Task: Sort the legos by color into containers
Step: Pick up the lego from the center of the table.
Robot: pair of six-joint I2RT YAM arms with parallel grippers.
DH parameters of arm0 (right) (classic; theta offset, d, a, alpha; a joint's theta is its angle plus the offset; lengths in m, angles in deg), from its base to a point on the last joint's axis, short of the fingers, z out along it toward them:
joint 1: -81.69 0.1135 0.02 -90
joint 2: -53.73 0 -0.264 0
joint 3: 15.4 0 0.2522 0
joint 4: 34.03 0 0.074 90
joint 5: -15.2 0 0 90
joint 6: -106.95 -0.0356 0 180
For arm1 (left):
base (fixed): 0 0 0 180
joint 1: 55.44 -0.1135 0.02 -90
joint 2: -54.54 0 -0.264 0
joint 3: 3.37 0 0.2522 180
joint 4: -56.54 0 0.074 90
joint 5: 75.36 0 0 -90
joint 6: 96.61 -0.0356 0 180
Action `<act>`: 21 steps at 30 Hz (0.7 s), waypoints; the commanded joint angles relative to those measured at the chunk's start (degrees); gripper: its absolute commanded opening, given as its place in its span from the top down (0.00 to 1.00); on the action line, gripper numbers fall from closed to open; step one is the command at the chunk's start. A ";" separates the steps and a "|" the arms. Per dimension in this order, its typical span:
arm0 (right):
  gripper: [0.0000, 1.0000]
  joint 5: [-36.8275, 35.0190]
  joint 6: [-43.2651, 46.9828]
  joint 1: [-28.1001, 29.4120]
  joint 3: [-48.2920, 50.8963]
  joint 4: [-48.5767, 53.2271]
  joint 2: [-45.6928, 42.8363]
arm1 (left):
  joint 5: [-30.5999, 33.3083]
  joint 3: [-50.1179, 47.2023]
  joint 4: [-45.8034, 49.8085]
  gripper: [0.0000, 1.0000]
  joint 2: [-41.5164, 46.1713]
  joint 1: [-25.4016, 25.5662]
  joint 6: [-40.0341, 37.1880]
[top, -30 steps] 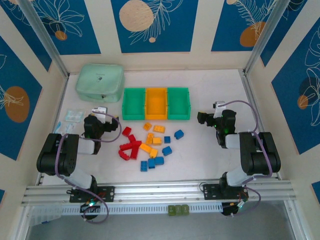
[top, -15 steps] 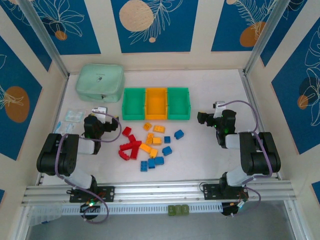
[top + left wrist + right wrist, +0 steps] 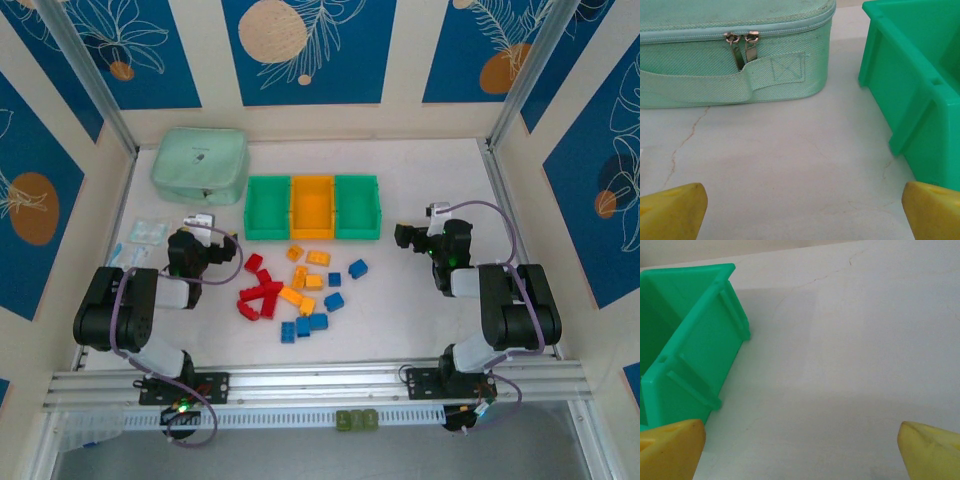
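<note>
Top external view: red, orange and blue legos (image 3: 295, 290) lie loose on the white table (image 3: 430, 180), just in front of the row of containers (image 3: 312, 207), green, orange, green. The left gripper (image 3: 802, 205) gapes wide, holding nothing, facing a mint zippered pouch (image 3: 730, 55). The right gripper (image 3: 800, 450) stands equally wide and holds nothing, near the right green bin (image 3: 690, 355).

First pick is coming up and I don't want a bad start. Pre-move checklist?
1. Left gripper open, nothing between its fingers: ok.
2. Right gripper open, empty: ok.
3. Bins upright in a row, empty: ok.
4. Legos loose in front of the bins, between the arms: ok.
5. Red legos spaced for a clean pinch: not ok, they are bunched together.
6. Pouch apart from the left green bin: ok.
</note>
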 commanded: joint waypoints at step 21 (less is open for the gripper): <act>0.01 4.18 -27.11 -8.30 -14.14 43.44 -23.03 | 11.22 2.10 27.77 0.01 30.41 -0.63 20.42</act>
